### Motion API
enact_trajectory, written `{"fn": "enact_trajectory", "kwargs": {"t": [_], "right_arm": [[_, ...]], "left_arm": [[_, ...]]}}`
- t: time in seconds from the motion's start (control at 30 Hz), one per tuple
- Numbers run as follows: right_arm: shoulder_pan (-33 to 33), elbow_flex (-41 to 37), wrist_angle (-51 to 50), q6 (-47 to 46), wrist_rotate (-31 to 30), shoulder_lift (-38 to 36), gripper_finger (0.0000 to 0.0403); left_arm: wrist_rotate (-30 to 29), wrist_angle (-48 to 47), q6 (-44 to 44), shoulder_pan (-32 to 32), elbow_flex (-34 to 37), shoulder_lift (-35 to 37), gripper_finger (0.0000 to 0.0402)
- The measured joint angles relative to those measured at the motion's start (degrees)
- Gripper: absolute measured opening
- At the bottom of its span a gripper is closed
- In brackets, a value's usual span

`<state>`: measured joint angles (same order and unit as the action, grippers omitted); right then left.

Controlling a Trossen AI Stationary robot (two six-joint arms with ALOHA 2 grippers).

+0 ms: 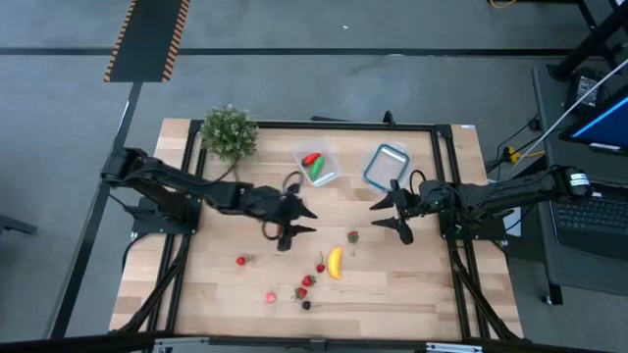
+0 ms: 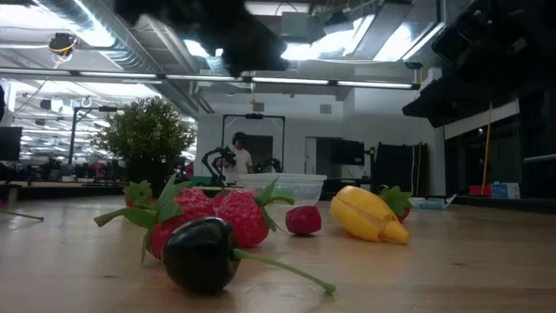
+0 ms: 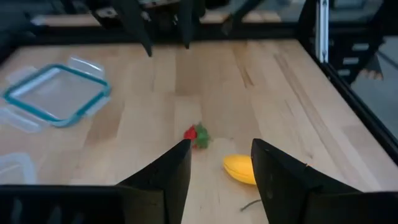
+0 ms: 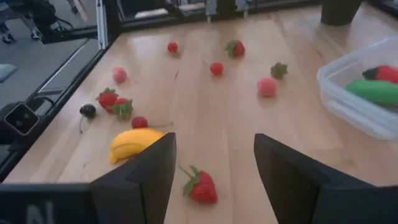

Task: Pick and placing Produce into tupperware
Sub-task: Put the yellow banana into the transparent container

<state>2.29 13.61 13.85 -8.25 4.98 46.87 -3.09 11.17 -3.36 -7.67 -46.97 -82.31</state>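
Observation:
The clear tupperware (image 1: pixel 319 167) stands at the table's far middle, with a red pepper (image 4: pixel 385 73) and a green oblong piece (image 4: pixel 376 91) lying in it. Loose produce rests on the wood toward the near edge: a yellow banana (image 1: pixel 336 262), a strawberry (image 1: pixel 352 236), and several small red berries (image 1: pixel 307 281). My left gripper (image 1: pixel 306 222) hovers open left of the strawberry, pointing toward the table's right; the strawberry (image 3: pixel 197 134) and banana (image 3: pixel 239 169) lie ahead of its fingers. My right gripper (image 1: pixel 374 215) hovers open on the strawberry's right, facing left, with the strawberry (image 4: pixel 200 185) ahead of its fingers.
A clear lid with a blue rim (image 1: pixel 386 165) lies right of the tupperware. A bushy potted plant (image 1: pixel 229 132) stands at the far left corner. A dark cherry (image 2: pixel 200 252) lies nearest the front edge. A black frame rail (image 1: pixel 451 196) runs along the table's sides.

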Motion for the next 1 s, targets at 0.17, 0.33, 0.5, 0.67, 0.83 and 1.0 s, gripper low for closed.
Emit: {"fn": "enact_trajectory", "kwargs": {"t": [0.17, 0.33, 0.5, 0.67, 0.83, 1.0], "right_arm": [[-0.26, 0.04, 2.79, 1.04, -0.28, 0.61, 0.0218], [0.95, 4.15, 1.78, 3.9, -0.88, 5.69, 0.0218], [2.85, 13.29, -5.41, 10.42, -0.99, 16.06, 0.0218], [4.38, 24.95, -17.17, 16.59, -0.95, 27.27, 0.0218], [5.95, 37.5, -29.44, 19.39, -0.97, 36.2, 0.0218], [8.62, 48.57, -41.46, 25.14, -4.06, 43.68, 0.0218]], "left_arm": [[-4.38, 12.36, -2.24, -2.74, 11.32, 4.57, 0.0155], [-9.37, 21.28, -2.32, -4.85, 18.99, 6.84, 0.0155], [-14.05, 25.44, -3.78, -6.32, 24.35, 9.31, 0.0161], [-14.43, 28.29, -3.84, -8.02, 27.83, 11.41, 0.0156], [-17.74, 28.38, -4.19, -9.47, 30.35, 13.35, 0.0154], [-18.95, 28.51, -4.28, -10.81, 32.4, 15.07, 0.016]]}}
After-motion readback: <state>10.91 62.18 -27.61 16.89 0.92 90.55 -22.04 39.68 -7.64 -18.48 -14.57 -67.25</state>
